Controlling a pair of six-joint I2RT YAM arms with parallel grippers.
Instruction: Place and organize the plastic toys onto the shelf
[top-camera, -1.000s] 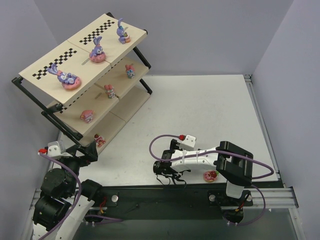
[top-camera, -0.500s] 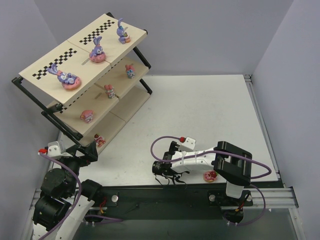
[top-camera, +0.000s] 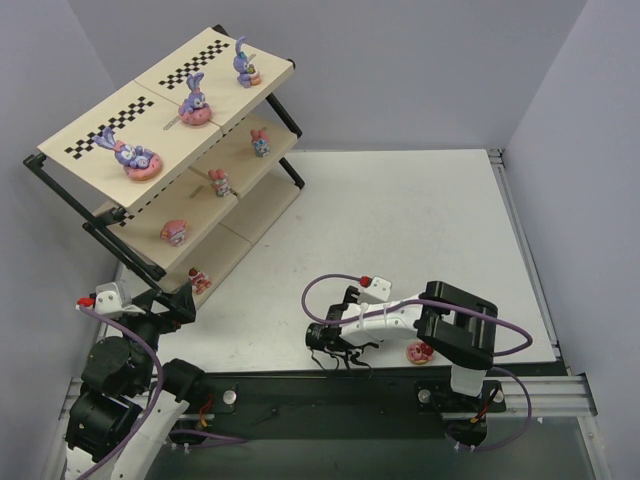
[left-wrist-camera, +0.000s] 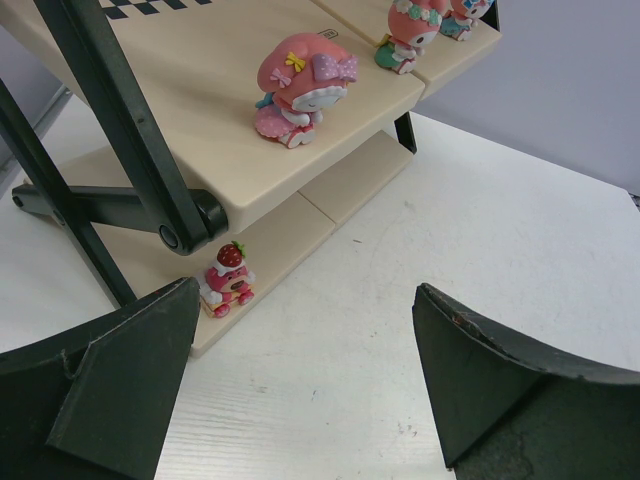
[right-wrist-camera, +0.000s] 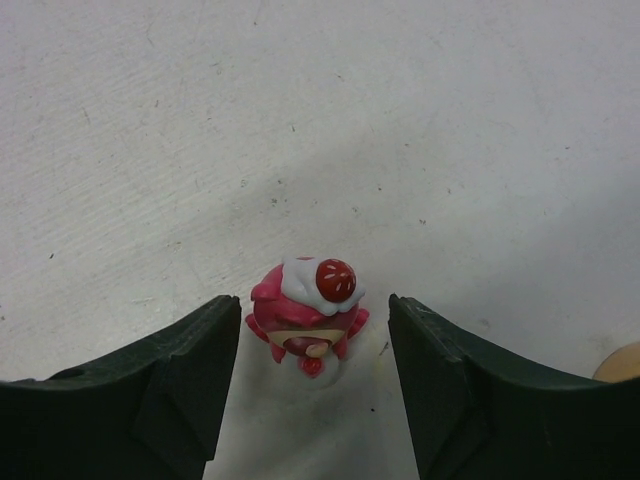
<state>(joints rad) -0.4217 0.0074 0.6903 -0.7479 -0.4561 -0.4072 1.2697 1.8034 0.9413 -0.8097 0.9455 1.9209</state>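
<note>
right hand (right-wrist-camera: 312, 315) is low over the table (right-wrist-camera: 420, 120), fingers (right-wrist-camera: 150, 400) spread wide either side of the red strawberry-topped toy (right-wrist-camera: 305, 312). The toy stands upright on the table with a thin gap showing on each side, so nothing is gripped. Both finger bodies are cut off by the bottom edge of the wrist view. A tan sliver (right-wrist-camera: 622, 362) at the right edge is clipped too, can't tell what it is.

From overhead that toy is partly hidden under the right arm. It sits, close to the near table edge.

left hand (left-wrist-camera: 305, 300) is also wide open with nothing between the fingers, near the shelf (left-wrist-camera: 90, 120) corner. Its view shows:
- a small strawberry toy (left-wrist-camera: 227, 278) on the bottom board by the front edge, beside the black leg
- a pink-hooded figure (left-wrist-camera: 300, 85) on the middle board
- another figure (left-wrist-camera: 408, 30) further along, and a last one clipped by the frame top
- on the middle board, a bit of checker strip

Overhead, three purple bunnies (top-camera: 193, 103) are on the top board. Three small figures are spaced along the middle board, no detail at that size.
</note>
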